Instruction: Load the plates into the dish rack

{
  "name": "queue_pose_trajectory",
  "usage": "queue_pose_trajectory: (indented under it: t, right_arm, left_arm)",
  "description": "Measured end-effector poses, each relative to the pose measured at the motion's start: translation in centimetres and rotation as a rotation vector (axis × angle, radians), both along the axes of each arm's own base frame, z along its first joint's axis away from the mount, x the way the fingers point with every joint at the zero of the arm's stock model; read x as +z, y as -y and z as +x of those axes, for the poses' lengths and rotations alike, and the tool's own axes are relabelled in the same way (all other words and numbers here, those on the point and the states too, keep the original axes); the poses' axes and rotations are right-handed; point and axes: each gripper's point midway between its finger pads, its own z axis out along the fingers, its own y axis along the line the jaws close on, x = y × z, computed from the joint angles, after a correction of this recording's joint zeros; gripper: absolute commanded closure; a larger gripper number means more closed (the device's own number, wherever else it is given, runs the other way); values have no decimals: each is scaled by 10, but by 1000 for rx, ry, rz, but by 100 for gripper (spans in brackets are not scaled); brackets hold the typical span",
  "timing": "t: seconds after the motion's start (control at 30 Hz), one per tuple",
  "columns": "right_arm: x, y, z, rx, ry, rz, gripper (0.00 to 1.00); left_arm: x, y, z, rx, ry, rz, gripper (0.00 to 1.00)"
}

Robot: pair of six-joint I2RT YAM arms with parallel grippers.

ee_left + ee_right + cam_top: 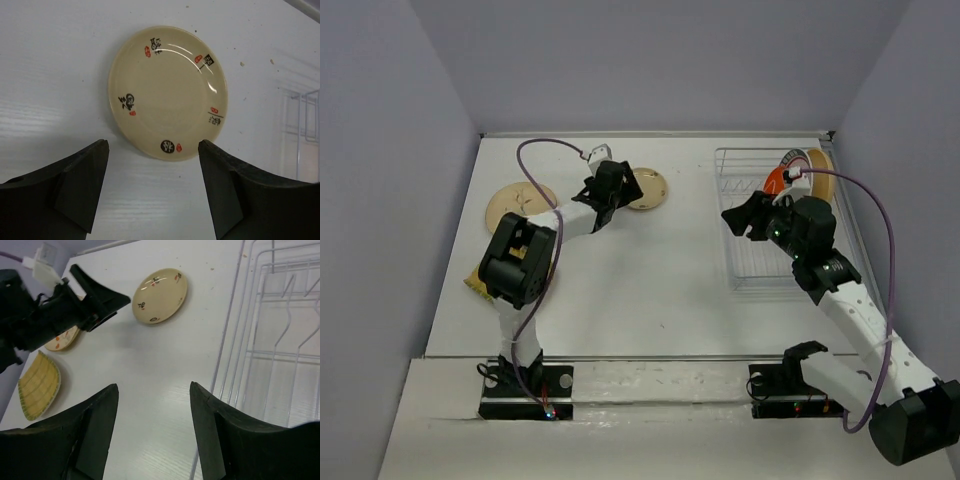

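Note:
The cream patterned plate (647, 188) lies flat on the table at the back middle; it also shows in the left wrist view (167, 92) and the right wrist view (160, 295). My left gripper (623, 190) (153, 145) is open and empty, just short of the plate's near rim. The large tan plate (513, 205) and the yellow ridged plate (473, 281) (39, 385) lie at the left. The clear dish rack (745, 270) (280, 340) stands at the right and holds the orange-red plate (774, 181), the white plate with a green-and-red rim (794, 158) and a tan plate (823, 168) upright at its far end. My right gripper (740, 220) (153, 387) is open and empty above the rack's left edge.
The left arm (520, 260) partly covers the large tan plate and the yellow plate. The left gripper's fingers (100, 300) show in the right wrist view next to the cream plate. Walls close the table at the back and both sides.

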Motion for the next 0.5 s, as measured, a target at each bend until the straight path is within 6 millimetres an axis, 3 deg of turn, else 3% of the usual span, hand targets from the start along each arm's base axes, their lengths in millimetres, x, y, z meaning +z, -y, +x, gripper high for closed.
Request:
queue_pose_trajectory:
  t: [0.17,0.27,0.33,0.37,0.43,0.5]
  right_arm:
    - [-1,-12,-10,55,4,42,35]
    - [-7,-12,-11,57,-5,40,35]
    - [-8,-12,-11,61,-9,40,35]
    - [-8,-13,-11,63,-9,40,35]
    - [-10,-14,-11,69,-13,40,36]
    - [-13,-16,-9,79,-25,40,36]
  left_arm:
    - [-35,3,40,40,-52,45,29]
    - [-66,-8,56,77,-102,80,49]
    - [-65,-12,64,87,-97,72,65]
    - [-67,-15,65,94,-103,69,79]
    - [-70,-20,65,104,-112,70,94]
    - [-67,-20,69,103,-103,53,94]
